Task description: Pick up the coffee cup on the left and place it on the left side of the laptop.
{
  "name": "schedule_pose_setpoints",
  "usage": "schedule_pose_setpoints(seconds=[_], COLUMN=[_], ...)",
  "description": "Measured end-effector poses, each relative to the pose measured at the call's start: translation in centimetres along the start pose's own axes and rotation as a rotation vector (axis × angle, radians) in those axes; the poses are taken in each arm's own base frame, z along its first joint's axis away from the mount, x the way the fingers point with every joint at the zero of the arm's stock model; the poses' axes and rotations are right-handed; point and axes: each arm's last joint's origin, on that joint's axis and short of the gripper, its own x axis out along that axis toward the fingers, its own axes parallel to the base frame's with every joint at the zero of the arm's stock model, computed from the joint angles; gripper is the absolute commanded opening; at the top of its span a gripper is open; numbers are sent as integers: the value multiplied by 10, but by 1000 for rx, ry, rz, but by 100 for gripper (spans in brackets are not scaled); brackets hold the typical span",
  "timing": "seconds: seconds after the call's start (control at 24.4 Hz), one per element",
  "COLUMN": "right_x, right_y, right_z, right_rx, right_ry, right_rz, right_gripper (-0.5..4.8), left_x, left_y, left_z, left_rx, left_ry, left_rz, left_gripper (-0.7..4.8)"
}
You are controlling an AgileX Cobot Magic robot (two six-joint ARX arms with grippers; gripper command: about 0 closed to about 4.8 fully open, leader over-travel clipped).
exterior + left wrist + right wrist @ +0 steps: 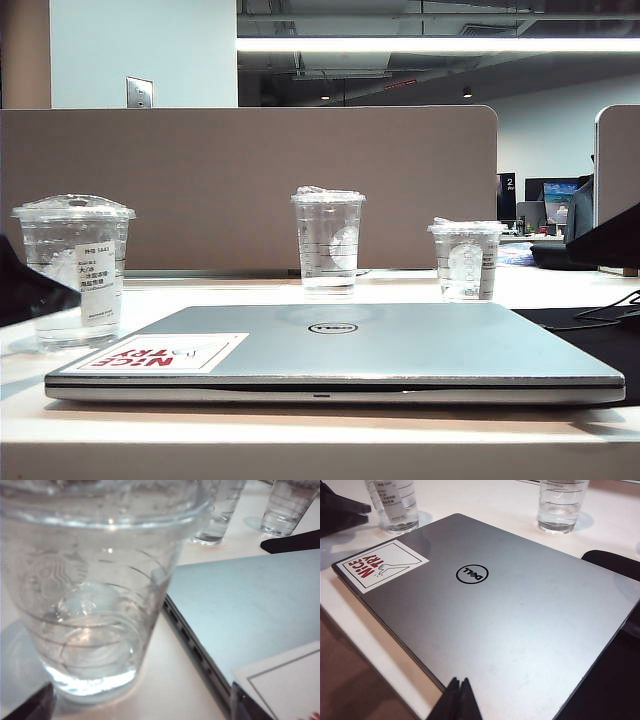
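Note:
The coffee cup (75,270), clear with a lid and a white label, stands upright on the table just left of the closed silver laptop (400,345). In the left wrist view the coffee cup (95,595) fills the picture, with the laptop (240,610) edge close beside it. My left gripper (140,711) is open, its two dark fingertips (30,707) wide apart at either side of the cup's base and clear of it. My right gripper (459,692) is shut on nothing and hangs over the laptop (510,610) near its front edge, far from the coffee cup (395,505).
Two more clear cups stand behind the laptop, a taller one (328,240) in the middle and a shorter one (466,260) to the right. A beige partition (250,170) closes the back. A black mat (590,335) lies right of the laptop.

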Motion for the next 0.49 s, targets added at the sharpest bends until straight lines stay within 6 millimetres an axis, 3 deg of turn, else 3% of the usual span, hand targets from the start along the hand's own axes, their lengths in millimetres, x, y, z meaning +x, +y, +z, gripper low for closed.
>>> schedule_pose_setpoints(seconds=[0.16, 0.25, 0.29, 0.33, 0.37, 0.41, 0.49], right_x=[0, -1, -1, -2, -2, -2, -2], right_y=[0, 0, 0, 0, 0, 0, 0], right_z=[0, 1, 1, 2, 2, 3, 3], right_rx=[0, 0, 0, -1, -1, -1, -1], right_ry=[-3, -11, -18, -25, -32, -34, -39], right_rz=[0, 0, -1, -1, -1, -1, -1], right_gripper=[-4, -4, -4, -4, -4, -4, -4], left_x=[-10, -11, -11, -11, -11, -11, -11], left_y=[-7, -9, -9, -9, -9, -9, -10], left_z=[8, 9, 9, 9, 9, 9, 9], left_rx=[-49, -82, -90, -97, -103, -105, -111], left_ry=[-27, -18, -18, -18, -15, -14, -10], left_rz=[-48, -77, -81, -84, -91, -98, -130], left_gripper=[430, 386, 309, 88, -21, 4, -6])
